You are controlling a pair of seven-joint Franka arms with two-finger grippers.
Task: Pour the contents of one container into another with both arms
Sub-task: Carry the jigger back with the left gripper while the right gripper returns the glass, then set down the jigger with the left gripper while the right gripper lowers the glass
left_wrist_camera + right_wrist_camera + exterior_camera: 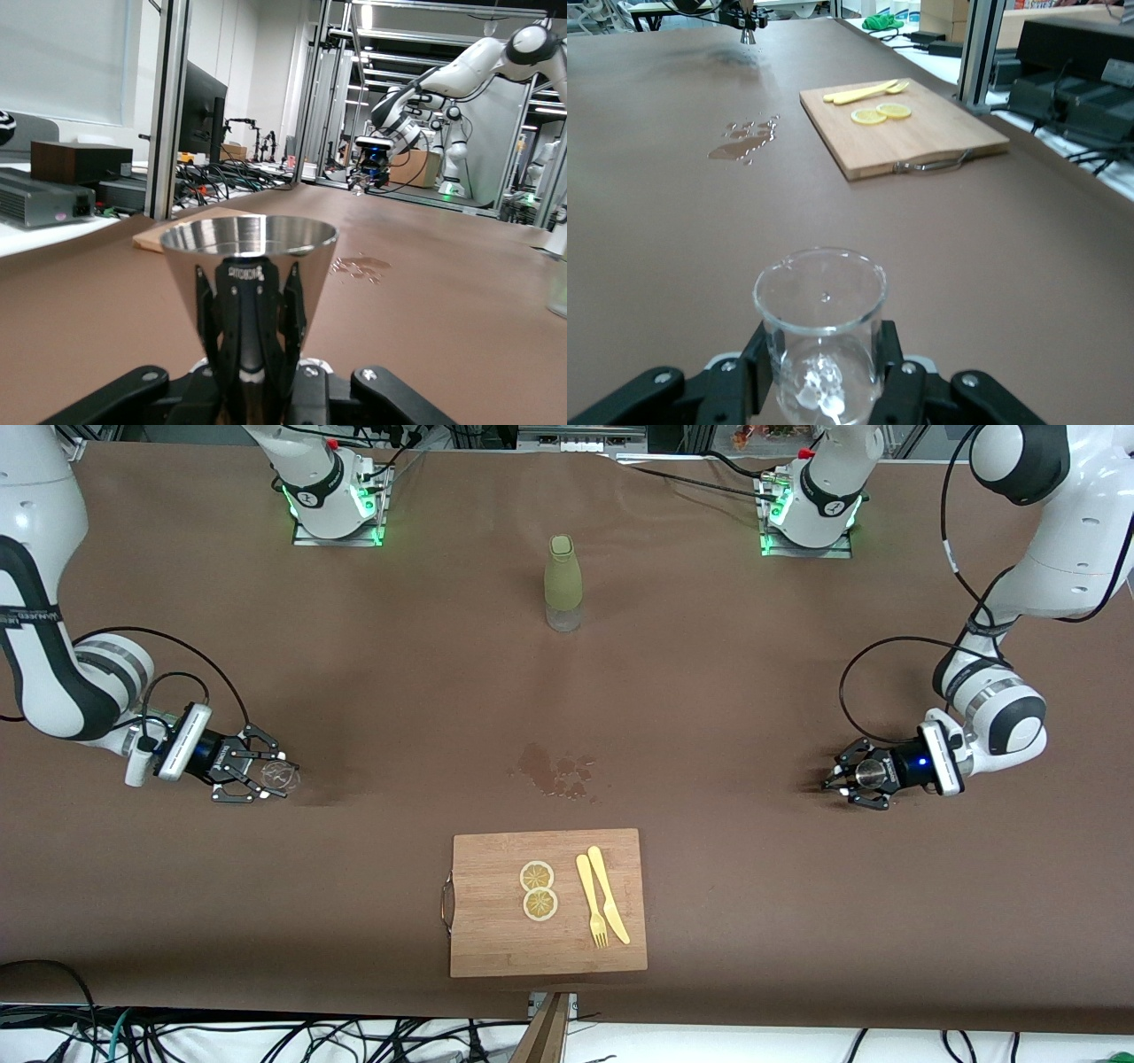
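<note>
The brown table (354, 646) carries a wooden cutting board (496, 939) at its edge nearest the front camera, bearing two lemon slices (538, 890), a yellow fork (592, 902) and knife (609, 895). A green-sleeved bottle (563, 583) stands upright farther from the camera, a spilled puddle (558, 771) between the two. The left gripper (858, 776), at its arm's end of the table, clamps an upright steel cup (250, 266), mouth up, apparently empty. The right gripper (252, 772), at its own end, clamps an upright clear glass beaker (821, 328), seemingly empty.
</note>
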